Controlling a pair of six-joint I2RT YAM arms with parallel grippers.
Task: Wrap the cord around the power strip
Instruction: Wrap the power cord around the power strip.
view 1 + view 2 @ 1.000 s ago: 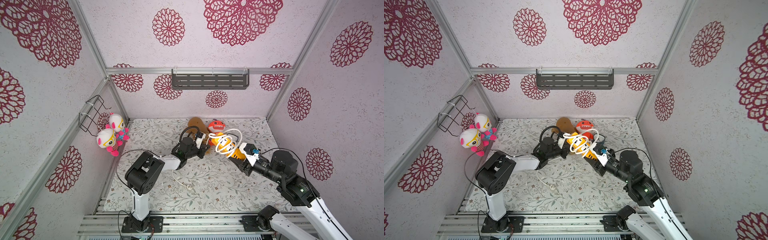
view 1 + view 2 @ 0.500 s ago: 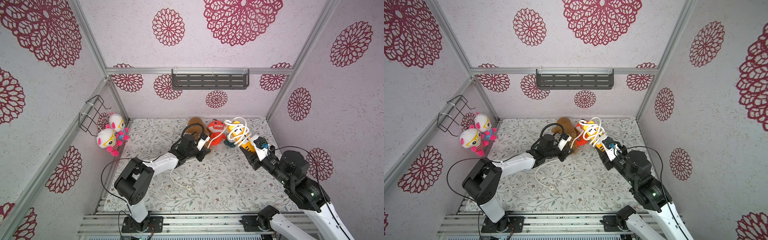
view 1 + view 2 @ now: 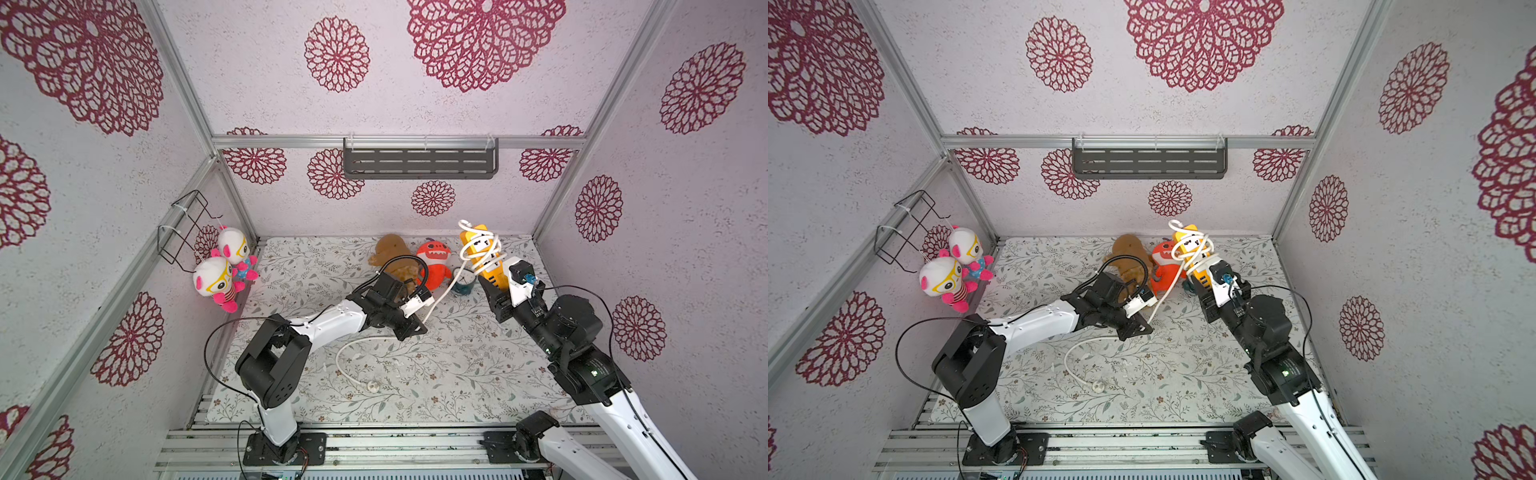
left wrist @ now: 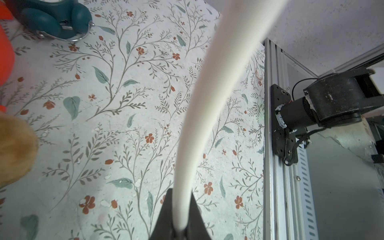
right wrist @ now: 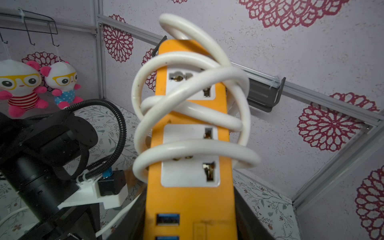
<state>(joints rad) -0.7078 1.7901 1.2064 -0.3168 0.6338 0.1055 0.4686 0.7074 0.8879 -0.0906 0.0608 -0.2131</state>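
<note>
The right gripper [image 3: 493, 287] clenches the raised power strip [image 5: 188, 197] by its lower end; below the power strip, the left gripper [image 4: 180, 220] pinches the cord [image 4: 199, 104] looped around it.

Tabletop [image 3: 436, 374]: pale sheet printed with leafy twigs and small red flowers.
Far edge: brown plush toy [image 3: 390, 249] and orange plush toy [image 3: 434, 255] side by side, small teal object [image 3: 463, 286] just beside the orange one.
Middle: slack of the white cord [image 3: 337, 361] curls here, its plug [image 3: 372, 387] lying at the end.
Scattered: white specks [image 3: 395, 362].
</note>
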